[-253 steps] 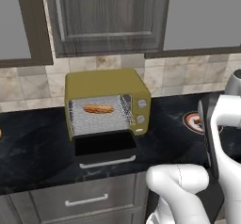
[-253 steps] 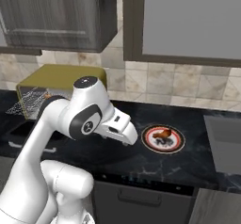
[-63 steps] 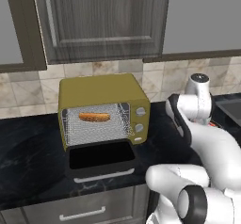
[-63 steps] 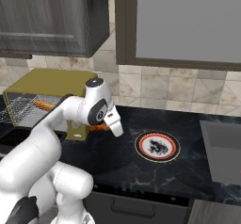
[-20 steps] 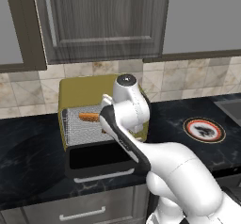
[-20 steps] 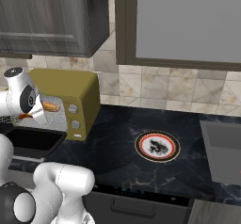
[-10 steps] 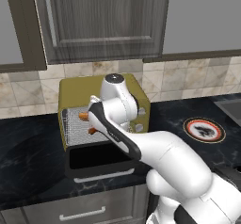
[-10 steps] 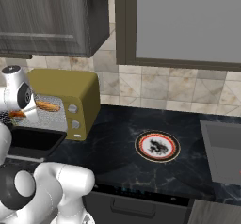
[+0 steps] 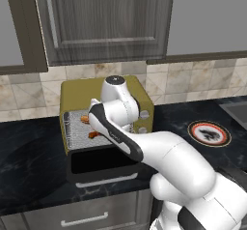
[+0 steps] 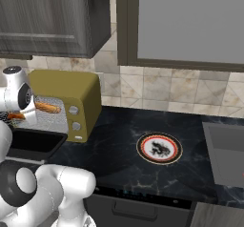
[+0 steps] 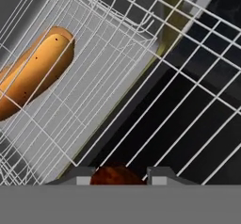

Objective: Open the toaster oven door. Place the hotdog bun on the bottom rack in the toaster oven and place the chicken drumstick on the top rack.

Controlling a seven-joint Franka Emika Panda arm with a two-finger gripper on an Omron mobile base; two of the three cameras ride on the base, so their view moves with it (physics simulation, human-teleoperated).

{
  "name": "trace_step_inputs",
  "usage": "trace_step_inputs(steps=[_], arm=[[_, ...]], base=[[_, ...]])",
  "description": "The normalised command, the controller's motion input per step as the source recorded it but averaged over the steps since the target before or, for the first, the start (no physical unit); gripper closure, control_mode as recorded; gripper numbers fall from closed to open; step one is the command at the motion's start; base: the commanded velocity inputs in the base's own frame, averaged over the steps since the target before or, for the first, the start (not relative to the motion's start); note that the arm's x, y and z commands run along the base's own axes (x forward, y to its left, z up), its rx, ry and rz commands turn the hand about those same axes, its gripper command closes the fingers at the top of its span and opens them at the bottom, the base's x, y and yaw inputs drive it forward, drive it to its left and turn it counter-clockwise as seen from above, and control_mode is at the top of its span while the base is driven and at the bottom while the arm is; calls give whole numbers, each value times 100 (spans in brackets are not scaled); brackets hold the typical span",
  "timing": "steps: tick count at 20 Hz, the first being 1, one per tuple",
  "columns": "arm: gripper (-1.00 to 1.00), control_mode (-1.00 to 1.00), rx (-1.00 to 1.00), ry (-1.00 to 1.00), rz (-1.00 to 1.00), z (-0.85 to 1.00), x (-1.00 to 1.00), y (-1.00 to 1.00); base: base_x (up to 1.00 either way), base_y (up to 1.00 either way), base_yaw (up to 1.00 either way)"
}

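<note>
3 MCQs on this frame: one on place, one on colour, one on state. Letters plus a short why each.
1. Where is the hotdog bun?
A. on the plate
B. on a rack inside the toaster oven
C. on the counter

2. What colour is the plate rim?
A. red
B. blue
C. green

3. What state is the toaster oven door in?
A. shut
B. removed
C. folded down open

Answers:
1. B, the bun lies on wire mesh in the cavity.
2. A, a red ring circles the plate.
3. C, the dark panel lies flat in front of the oven.

base views flank toaster oven (image 9: 107,118), hand view close inside
</note>
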Motion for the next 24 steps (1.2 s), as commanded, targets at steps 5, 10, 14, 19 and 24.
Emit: trace_step_inputs(steps=[5, 10, 14, 19, 24], arm=[[100, -100, 0, 0, -11, -1, 0, 8], [100, -100, 0, 0, -18, 1, -4, 2], [100, -100, 0, 0, -21, 0, 0, 0], [100, -100, 0, 1, -21, 0, 0, 0], [100, -100, 0, 3, -14, 0, 0, -1]], base=[[0, 0, 0], [0, 0, 0], [0, 0, 0], [0, 0, 0], [0, 0, 0]])
